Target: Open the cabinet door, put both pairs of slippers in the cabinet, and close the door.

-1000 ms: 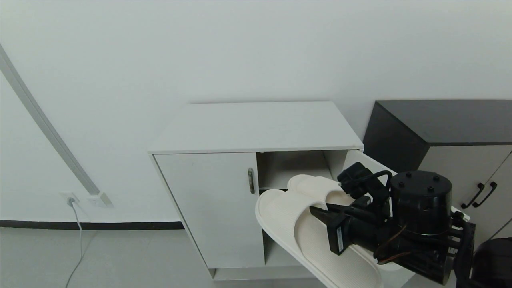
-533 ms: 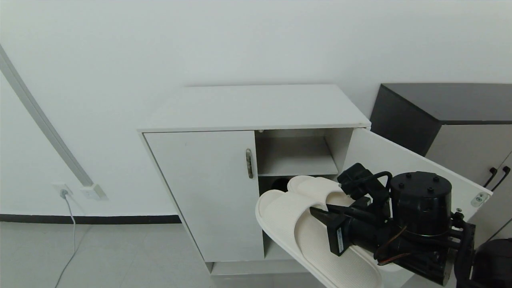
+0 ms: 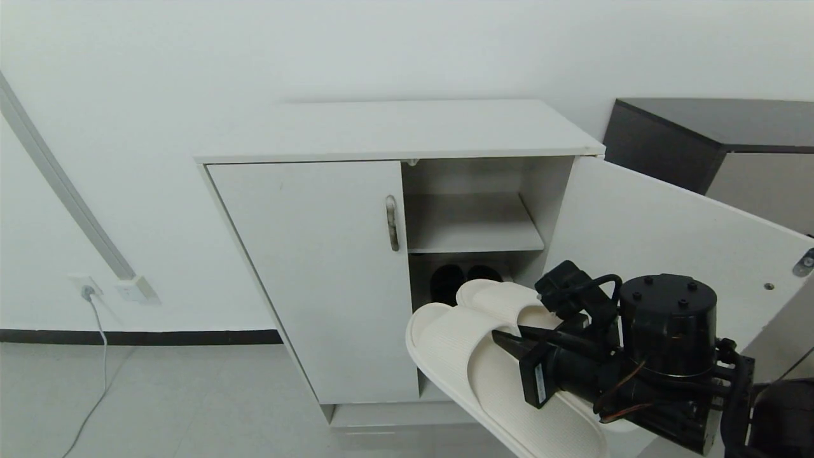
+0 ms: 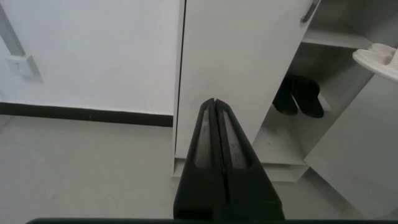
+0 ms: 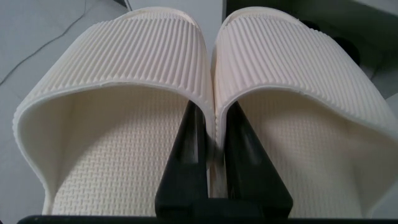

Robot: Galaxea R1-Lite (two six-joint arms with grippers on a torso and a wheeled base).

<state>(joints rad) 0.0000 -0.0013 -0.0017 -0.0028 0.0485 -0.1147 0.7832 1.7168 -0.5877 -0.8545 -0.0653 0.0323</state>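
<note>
The black right hand grips cream slippers with ribbed straps and dimpled insoles; beyond it, black slippers in a white cabinet.

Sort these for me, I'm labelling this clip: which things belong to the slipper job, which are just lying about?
Job: white cabinet, its open right door, cream slippers held by the right pincer, black slippers inside below the shelf.
Lying about: dark cabinet, wall socket, wall conduit.

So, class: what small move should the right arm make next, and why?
Probably ease the cream slippers, pinched in the right gripper, forward toward the open compartment: the door stands open, the black slippers already lie inside, the upper shelf is bare.
</note>
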